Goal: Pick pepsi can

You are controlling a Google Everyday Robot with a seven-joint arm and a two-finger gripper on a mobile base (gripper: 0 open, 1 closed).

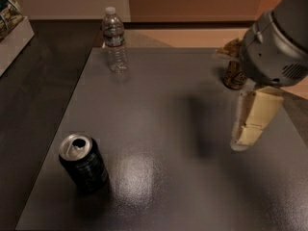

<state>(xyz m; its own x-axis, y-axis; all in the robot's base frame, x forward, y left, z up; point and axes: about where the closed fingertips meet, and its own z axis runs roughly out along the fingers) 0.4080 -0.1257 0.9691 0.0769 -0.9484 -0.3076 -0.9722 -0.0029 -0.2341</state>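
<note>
The pepsi can (83,163) is dark navy-black with an opened silver top. It stands upright near the front left corner of the grey table (163,109). My gripper (243,141) hangs from the grey wrist housing (274,47) at the right side of the view, pointing down above the table's right part. It is far to the right of the pepsi can and holds nothing that I can see.
A clear plastic water bottle (114,40) stands at the table's back left. A gold-tan can (234,75) stands at the back right, partly hidden behind my wrist. A white box (12,30) sits on the dark counter at far left.
</note>
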